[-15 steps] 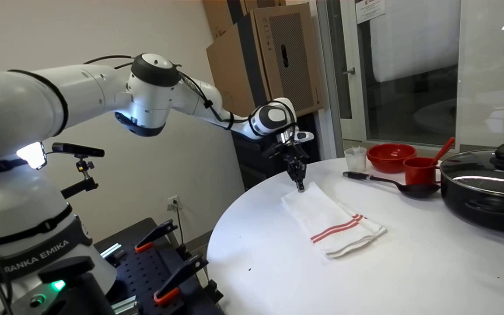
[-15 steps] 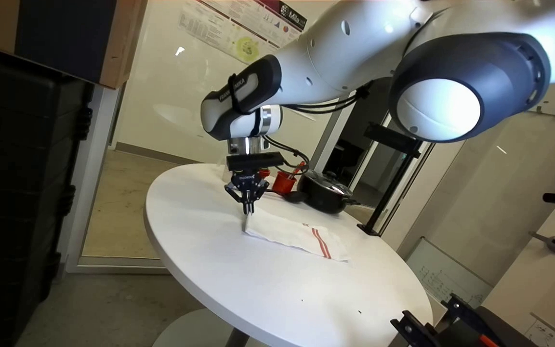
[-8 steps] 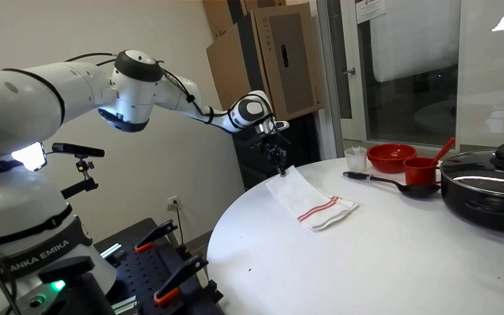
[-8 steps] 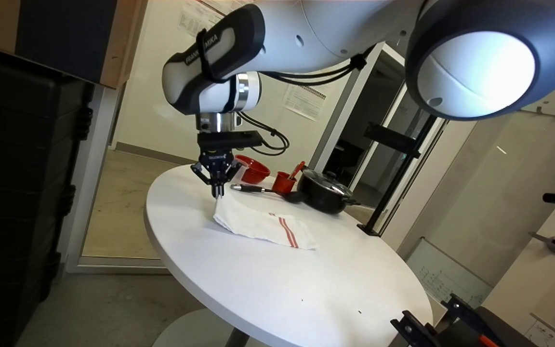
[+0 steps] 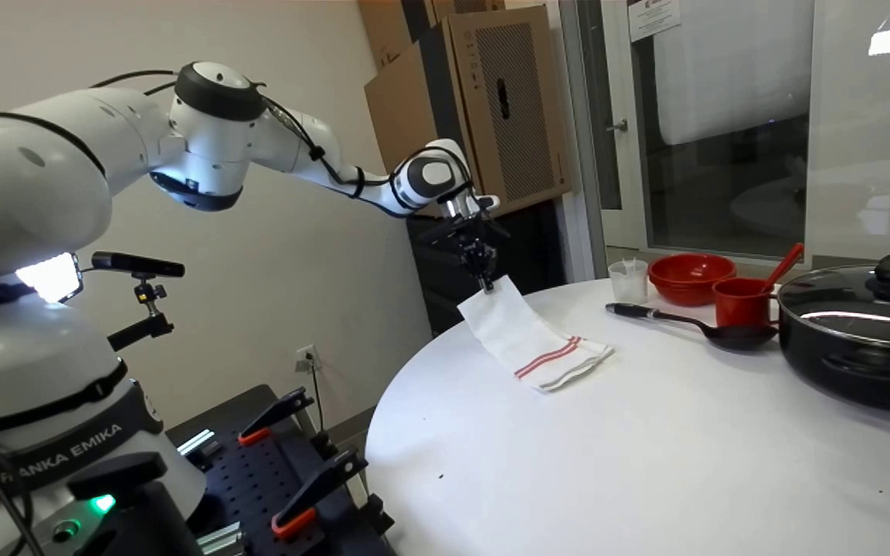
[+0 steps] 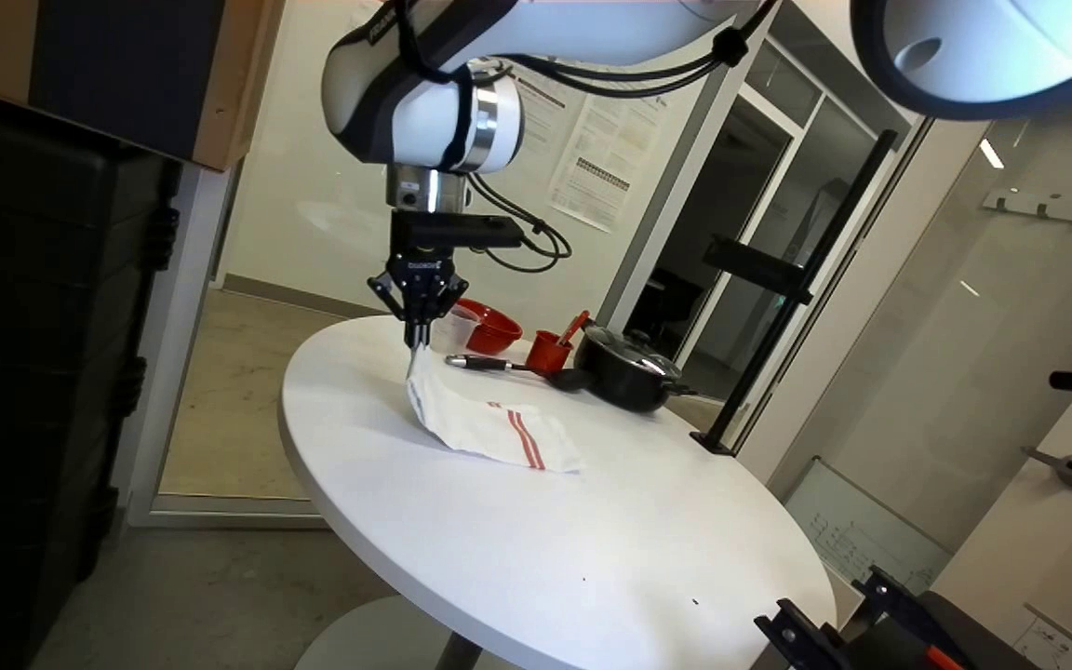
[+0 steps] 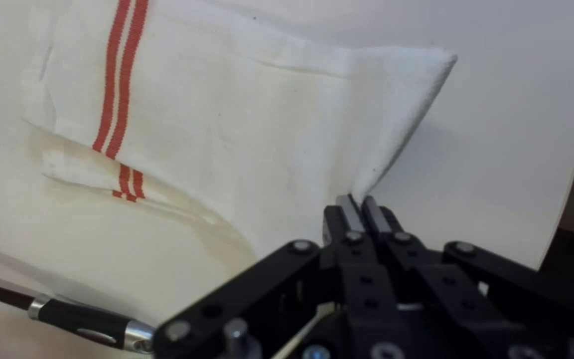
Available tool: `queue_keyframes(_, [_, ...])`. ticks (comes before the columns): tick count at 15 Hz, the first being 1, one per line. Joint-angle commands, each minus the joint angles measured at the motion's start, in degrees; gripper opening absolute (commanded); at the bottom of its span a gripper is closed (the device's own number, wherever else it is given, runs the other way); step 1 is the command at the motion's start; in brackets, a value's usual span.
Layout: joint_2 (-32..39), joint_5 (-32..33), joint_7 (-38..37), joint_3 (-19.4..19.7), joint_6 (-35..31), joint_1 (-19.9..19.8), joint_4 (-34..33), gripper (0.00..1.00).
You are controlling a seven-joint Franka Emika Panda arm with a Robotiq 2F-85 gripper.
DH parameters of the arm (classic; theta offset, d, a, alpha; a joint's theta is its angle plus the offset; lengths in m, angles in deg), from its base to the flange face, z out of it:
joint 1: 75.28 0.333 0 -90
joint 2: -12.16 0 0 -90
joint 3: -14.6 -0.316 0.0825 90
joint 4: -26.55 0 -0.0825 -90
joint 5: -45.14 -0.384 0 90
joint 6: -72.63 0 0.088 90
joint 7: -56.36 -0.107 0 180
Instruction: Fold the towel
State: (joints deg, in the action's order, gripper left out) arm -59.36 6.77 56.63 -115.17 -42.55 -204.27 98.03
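Note:
The white towel (image 5: 528, 340) with red stripes lies partly on the round white table, folded in layers. It shows in both exterior views (image 6: 480, 426) and in the wrist view (image 7: 247, 109). My gripper (image 5: 487, 287) is shut on the towel's end edge and holds that end raised above the table; the striped end rests on the table. The gripper also shows in an exterior view (image 6: 418, 342) and in the wrist view (image 7: 359, 199), where cloth is pinched between the fingertips.
On the table (image 5: 646, 479) stand a black lidded pot (image 5: 862, 340), a red cup (image 5: 740, 303) with a red handle in it, red bowls (image 5: 691, 278) and a clear cup (image 5: 629, 281). A black ladle (image 5: 684, 318) lies beside them. Cardboard boxes (image 5: 484, 100) are stacked behind the arm.
My gripper has moved toward the table's rim and upward, dragging the towel along. The held end now hangs higher above the table.

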Motion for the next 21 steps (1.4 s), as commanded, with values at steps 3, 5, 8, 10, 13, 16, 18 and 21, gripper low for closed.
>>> queue_keyframes(3, [6.33,0.71,9.32,4.74,4.60,-2.23,8.36,0.01])
queue_keyframes(5, [6.44,1.71,10.51,6.63,6.76,-3.60,8.97,0.01])
queue_keyframes(8, [6.05,3.17,12.09,8.21,9.54,-5.31,9.26,0.01])
queue_keyframes(10, [5.43,4.26,12.80,8.33,10.71,-6.22,9.16,0.01])
queue_keyframes(13, [3.48,6.87,12.10,7.93,11.55,-7.41,8.26,0.01])
queue_keyframes(16, [1.60,9.92,11.29,7.43,12.64,-8.31,7.18,0.01])
queue_keyframes(18, [0.42,11.47,10.93,7.27,13.03,-8.78,6.39,0.01])
queue_keyframes(21, [-0.85,13.20,10.68,7.54,12.87,-8.50,5.77,0.01])
